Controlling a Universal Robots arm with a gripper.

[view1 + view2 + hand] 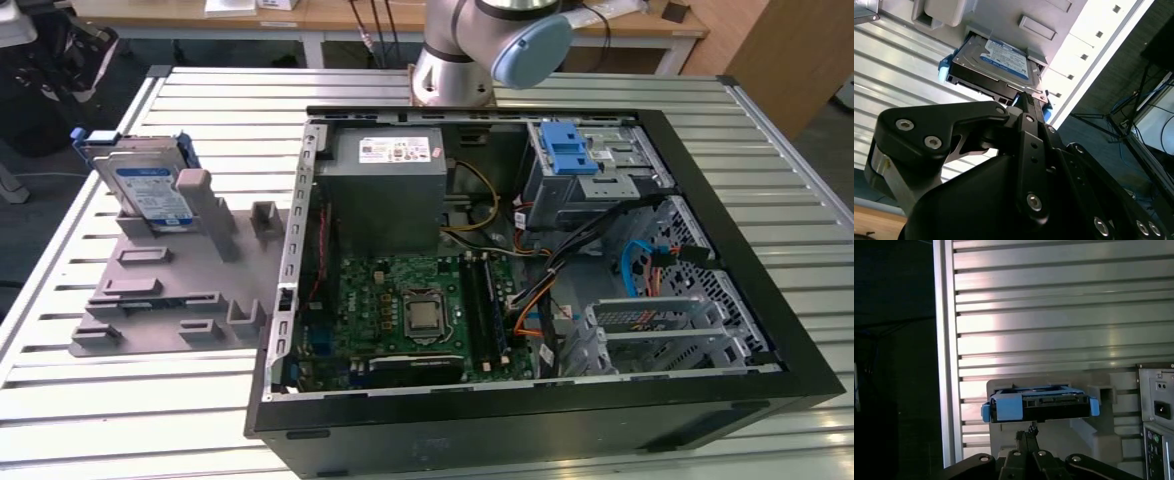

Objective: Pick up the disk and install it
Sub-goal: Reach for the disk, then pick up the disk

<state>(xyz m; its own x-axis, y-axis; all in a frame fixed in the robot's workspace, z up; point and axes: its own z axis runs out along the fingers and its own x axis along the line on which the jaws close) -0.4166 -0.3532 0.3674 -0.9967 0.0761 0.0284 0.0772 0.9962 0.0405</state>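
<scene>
The disk (147, 185), a silver hard drive with a blue-and-white label and blue side rails, stands on edge in a slot at the far corner of the grey holder plate (167, 295), on the exterior view's left. Both wrist views show the disk (1004, 60) (1039, 407) just beyond my black gripper (1026, 96) (1031, 430). The fingers are shut with nothing between them. Their tips point at the disk's near edge and stay a short way off it.
The open black computer case (747, 395) lies on the slatted metal table (160, 400), right of the holder. Inside are a grey power supply (387, 180), a green motherboard (414, 310), cables and a silver drive cage with a blue latch (574, 155). The table edge (946, 365) runs close beside the holder.
</scene>
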